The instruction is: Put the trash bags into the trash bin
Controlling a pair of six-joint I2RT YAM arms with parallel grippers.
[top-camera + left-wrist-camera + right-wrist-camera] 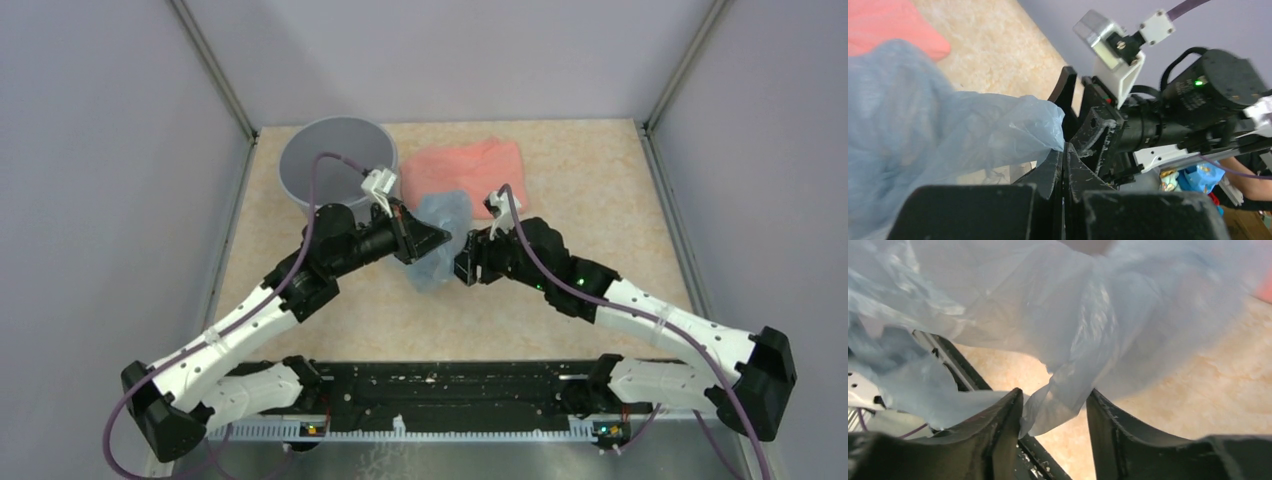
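Observation:
The pale-blue translucent trash bag (441,240) hangs crumpled between my two grippers, above the table in front of the grey round trash bin (335,160). My left gripper (428,240) is shut on an edge of the bag, as the left wrist view (1064,150) shows, and the bag (923,130) spreads to its left. My right gripper (466,262) faces it from the right. Its jaws stand open in the right wrist view (1054,399), with a fold of the bag (1058,340) hanging between the fingers. The bin's inside is partly hidden by the left arm.
A salmon-pink folded cloth (465,170) lies right of the bin at the back, also in the left wrist view (888,27). Grey walls enclose the table on three sides. The right arm's wrist (1198,95) is close in front of the left gripper.

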